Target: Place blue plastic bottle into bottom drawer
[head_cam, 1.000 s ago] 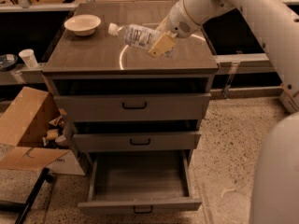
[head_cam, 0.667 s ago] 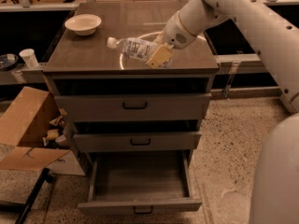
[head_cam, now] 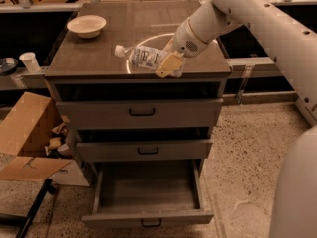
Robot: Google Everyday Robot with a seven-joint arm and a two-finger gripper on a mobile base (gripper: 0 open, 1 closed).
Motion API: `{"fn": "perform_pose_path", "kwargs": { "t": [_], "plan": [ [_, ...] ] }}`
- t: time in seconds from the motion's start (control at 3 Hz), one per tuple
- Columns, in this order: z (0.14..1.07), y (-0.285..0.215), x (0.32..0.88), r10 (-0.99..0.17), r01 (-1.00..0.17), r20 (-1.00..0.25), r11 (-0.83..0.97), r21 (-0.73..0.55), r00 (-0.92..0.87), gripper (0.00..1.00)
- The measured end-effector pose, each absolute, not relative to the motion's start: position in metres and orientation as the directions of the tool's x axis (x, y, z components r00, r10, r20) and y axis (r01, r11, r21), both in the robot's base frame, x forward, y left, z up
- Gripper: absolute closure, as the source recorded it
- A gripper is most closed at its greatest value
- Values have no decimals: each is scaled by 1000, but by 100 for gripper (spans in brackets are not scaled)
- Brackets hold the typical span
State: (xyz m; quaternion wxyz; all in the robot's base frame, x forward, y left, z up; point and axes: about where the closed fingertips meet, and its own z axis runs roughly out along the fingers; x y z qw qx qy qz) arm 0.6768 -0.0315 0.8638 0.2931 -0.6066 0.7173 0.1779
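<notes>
The blue plastic bottle (head_cam: pixel 143 57) lies sideways at upper centre of the frame, its base hidden behind my gripper (head_cam: pixel 170 66), whose jaws are clamped on it over the surface (head_cam: pixel 94 58). I cannot tell whether the bottle touches the surface. My arm (head_cam: pixel 257 14) slants in from the upper right, cut off by the edge. The bottom drawer (head_cam: pixel 147 217) stands open at lower centre.

the claw (head_cam: pixel 169 61) hangs over the front edge of the cabinet's top surface (head_cam: pixel 94 58), its tan fingers (head_cam: pixel 166 66) clamped around the base end of the blue plastic bottle (head_cam: pixel 144 57). the bottle lies sideways, white cap pointing left, toward the side where a white bowl (head_cam: pixel 86 25) sits near the back left corner. the bottom drawer (head_cam: pixel 147 217) is pulled out; the top drawer (head_cam: pixel 99 114) and middle drawer (head_cam: pixel 114 150) are pushed in. a cardboard box (head_cam: pixel 22 128) sits on the floor to the left
</notes>
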Motion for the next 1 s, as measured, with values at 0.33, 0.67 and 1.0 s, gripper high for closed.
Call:
{"fn": "perform_pose_path", "kwargs": {
  "t": [0.33,0.67,1.0],
  "plan": [
    [855,-46,654,-779,-963,-610,252,-94,-145,100],
    [820,-63,611,-800,-952,-552,304,-34,-236,100],
    [770,-76,569,-799,-933,-502,355,55,-333,100]
  ]
}}
